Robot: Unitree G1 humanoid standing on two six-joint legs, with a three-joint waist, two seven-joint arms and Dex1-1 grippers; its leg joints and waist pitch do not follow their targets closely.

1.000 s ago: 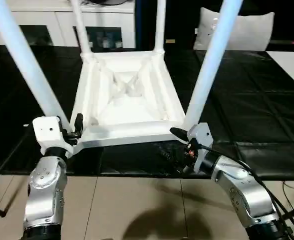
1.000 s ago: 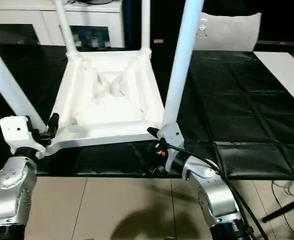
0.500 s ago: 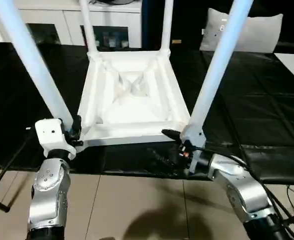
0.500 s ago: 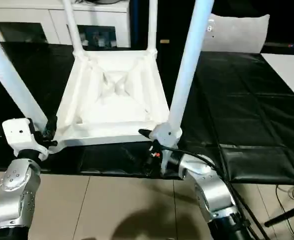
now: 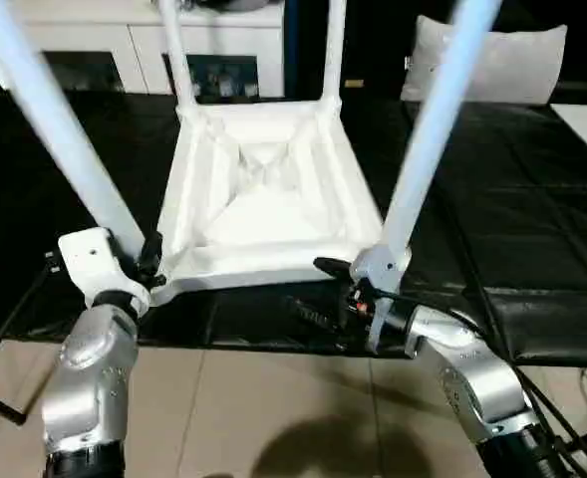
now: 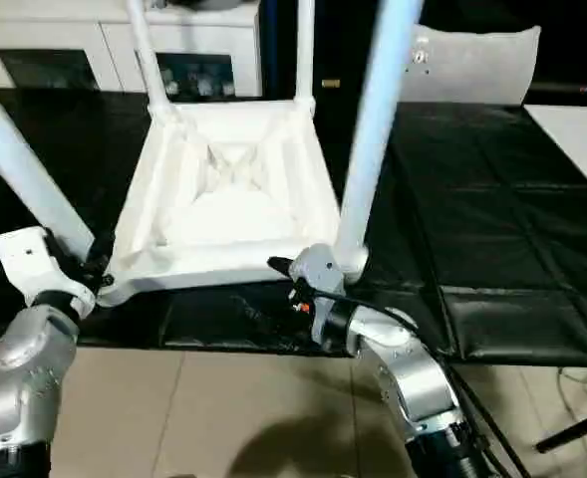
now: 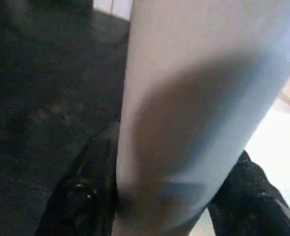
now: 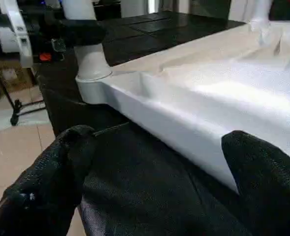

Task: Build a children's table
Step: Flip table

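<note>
Black mat [image 5: 532, 179] under inverted children's table [image 5: 263, 199]; legs upward, slightly splayed

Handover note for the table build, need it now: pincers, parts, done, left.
Left pincer: closed around the near-left leg, low by its socket.
Right pincer: open, at the table top's near edge, holding nothing.
Table top lies upside down on the black mat, all four legs standing in the corner sockets.
Done: legs are in.
Left: probably check each leg is seated, then turn the table upright.
</note>
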